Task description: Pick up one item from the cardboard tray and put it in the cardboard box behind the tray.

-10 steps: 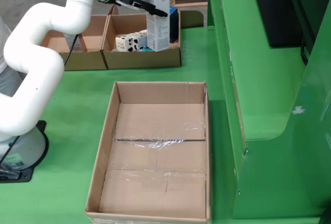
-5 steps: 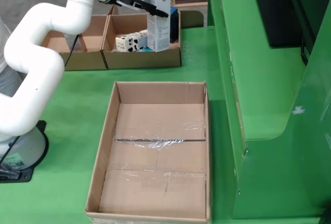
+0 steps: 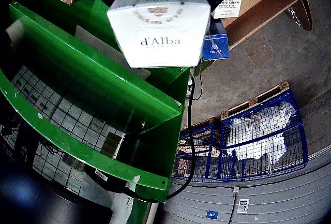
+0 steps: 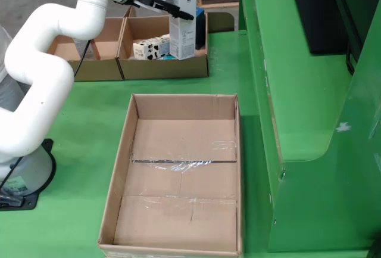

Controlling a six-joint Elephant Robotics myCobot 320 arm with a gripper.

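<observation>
In the upper middle of the still view, the claw is clamped on the tall white carton, which stands upright over the cardboard box at the back, above the cow-patterned packs. The big tray in the lower centre looks empty. The gripper-mounted view shows the carton's d'Alba end panel filling the top. The sound move, by judgement: lower it straight, keep it vertical, clear the box's right wall, then release.

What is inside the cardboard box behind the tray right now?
The cardboard box holds small cow-patterned cartons and the tall white carton, gripped by the gripper. Its floor behind them is hidden.
</observation>
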